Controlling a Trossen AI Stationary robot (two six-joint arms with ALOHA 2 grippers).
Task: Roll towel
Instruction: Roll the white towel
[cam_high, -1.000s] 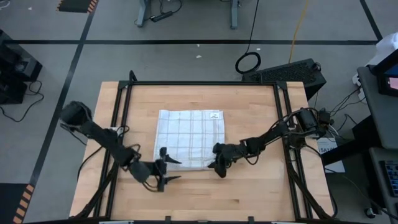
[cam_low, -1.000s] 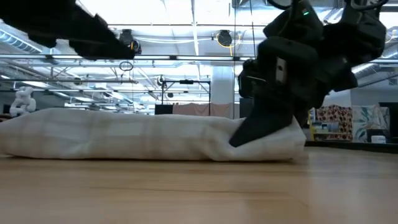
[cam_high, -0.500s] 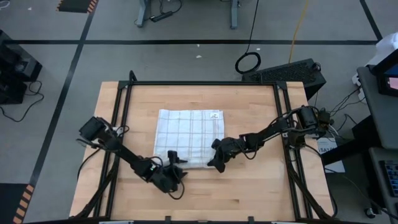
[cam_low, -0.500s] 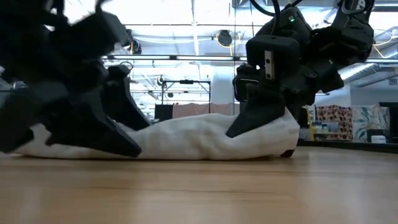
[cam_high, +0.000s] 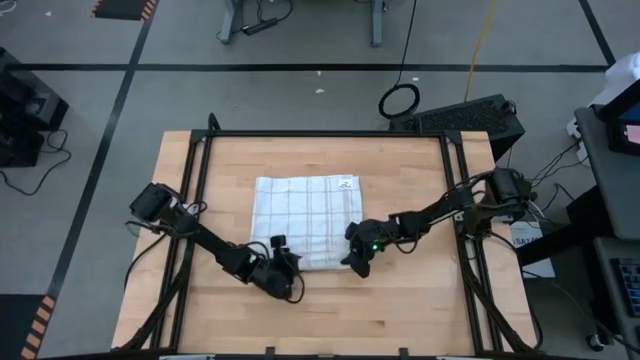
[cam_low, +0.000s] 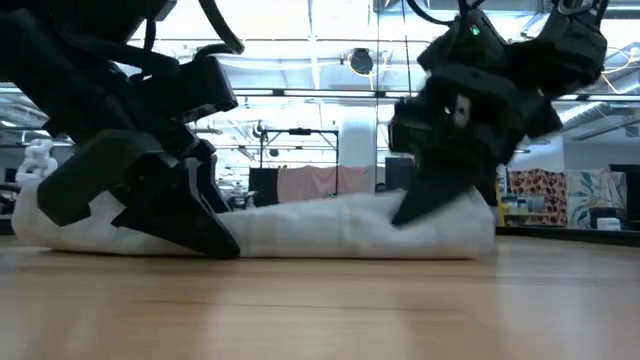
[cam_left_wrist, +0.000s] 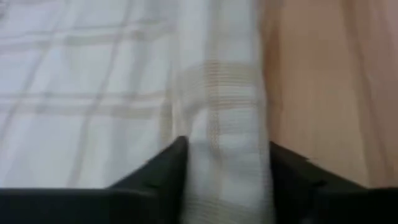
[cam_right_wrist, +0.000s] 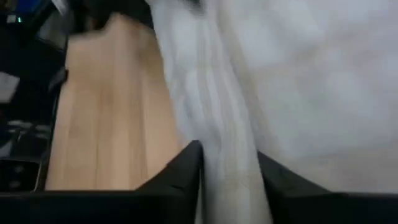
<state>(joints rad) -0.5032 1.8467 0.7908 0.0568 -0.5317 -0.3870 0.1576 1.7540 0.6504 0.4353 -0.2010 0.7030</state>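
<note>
- The towel (cam_high: 304, 221) lies on the middle of the wooden table (cam_high: 400, 310), white with thin grey check lines, its far part spread flat.
- A small label tag (cam_high: 346, 184) sits at the towel's far edge, at the corner on the right arm's side.
- The towel's near edge is turned up into a low roll (cam_low: 340, 225), which runs across the low view as a long white hump resting on the table.
- The left gripper (cam_high: 283, 262) is at the near corner of the towel on the left arm's side, down at table level.
- In the left wrist view the rolled edge (cam_left_wrist: 227, 155) passes between that gripper's two dark fingers (cam_left_wrist: 163, 171), one on each side and pressed against the cloth, so it grips the roll.
- The right gripper (cam_high: 356, 262) is at the towel's other near corner, also low on the table.
- In the right wrist view the bunched white cloth (cam_right_wrist: 227, 168) runs between its two fingers (cam_right_wrist: 186, 165), which are opening around it.
- In the low view the left gripper (cam_low: 165, 205) covers one end of the roll and the right gripper (cam_low: 445, 185) bears on the other end, with the stretch of roll between them uncovered.
- Both arms reach in toward the towel from opposite sides of the table.
</note>
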